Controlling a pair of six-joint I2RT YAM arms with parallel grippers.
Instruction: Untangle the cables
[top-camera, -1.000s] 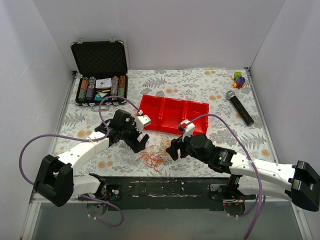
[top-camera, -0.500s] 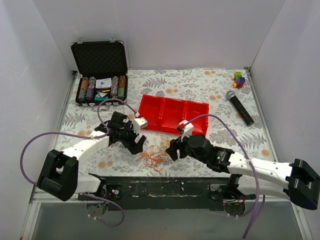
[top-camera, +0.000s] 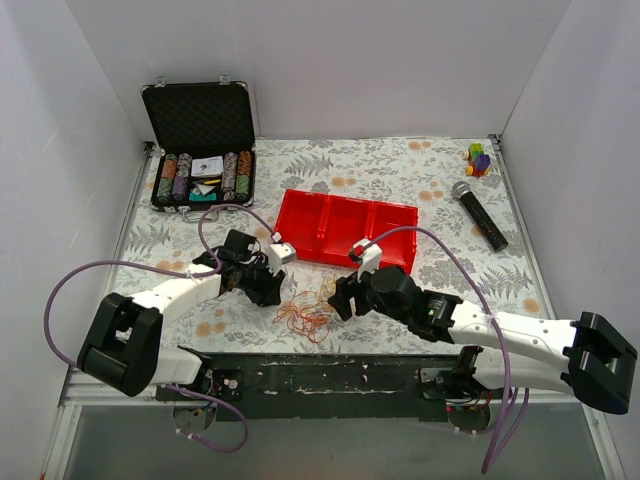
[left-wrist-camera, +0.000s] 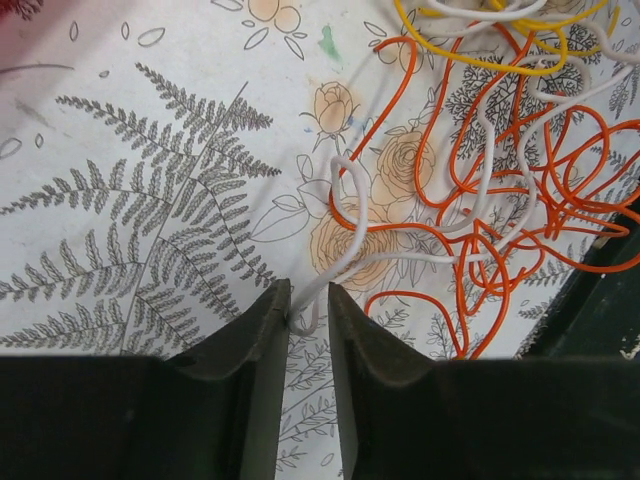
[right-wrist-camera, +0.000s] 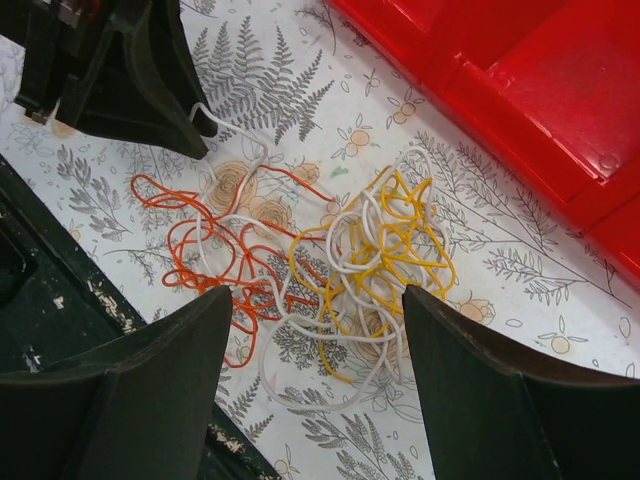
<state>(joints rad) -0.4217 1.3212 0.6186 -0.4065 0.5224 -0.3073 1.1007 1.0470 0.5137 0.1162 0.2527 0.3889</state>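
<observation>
The cables lie in a loose clump on the flowered table between my two grippers: orange loops, yellow loops and a white cable threaded through both. My left gripper sits low at the clump's left edge. Its jaws are drawn close together on the white cable's curled end. In the right wrist view the left gripper shows as a dark block at the upper left. My right gripper hovers over the clump's right side, open, its jaws wide above the yellow and white strands.
A red tray with three compartments stands just behind the clump. An open poker chip case is at the back left, a microphone and a small coloured toy at the back right. The table's dark front edge runs close below the cables.
My left gripper has come down and toward the clump, and its jaws have closed from wide open onto the white cable's end. The right gripper has crept slightly left and stays open.
</observation>
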